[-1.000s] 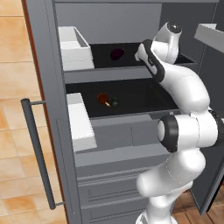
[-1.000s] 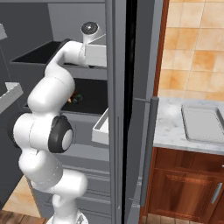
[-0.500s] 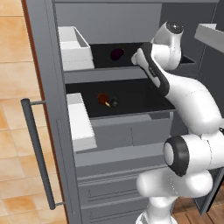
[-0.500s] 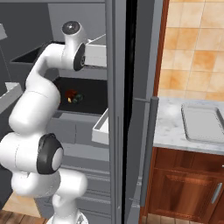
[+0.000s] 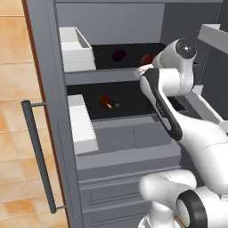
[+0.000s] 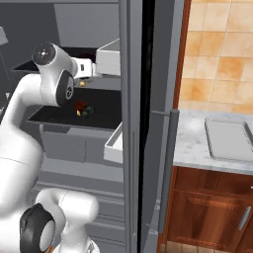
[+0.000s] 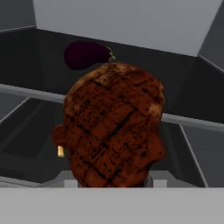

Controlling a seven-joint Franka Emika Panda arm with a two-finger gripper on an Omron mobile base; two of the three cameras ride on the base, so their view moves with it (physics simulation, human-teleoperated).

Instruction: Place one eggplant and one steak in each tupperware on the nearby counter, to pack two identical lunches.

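My gripper (image 7: 111, 183) is shut on a grilled reddish-brown steak (image 7: 113, 124), which hangs in front of the upper fridge shelf's edge and hides the fingertips. From the left base view the held steak (image 5: 147, 59) sits at the hand, over the upper shelf's right part. A purple-black eggplant (image 7: 85, 54) lies further back on that shelf (image 5: 118, 55). On the lower shelf a second steak (image 5: 105, 100) lies beside a small dark teal eggplant (image 5: 116, 105). A pale grey tupperware (image 6: 230, 141) rests on the marbled counter (image 6: 190, 143).
The fridge stands open, with white door bins (image 5: 76, 50) (image 5: 83, 124) on the left door, whose long grey handle (image 5: 39, 156) is lower left. Another bin (image 6: 114, 143) and handle (image 6: 168, 173) stand between the shelves and the counter. Drawers sit below the shelves.
The arm has folded, its elbow swinging low and forward. The hand has drawn back and down a little from the upper shelf with the steak, and the jaws have narrowed slightly.
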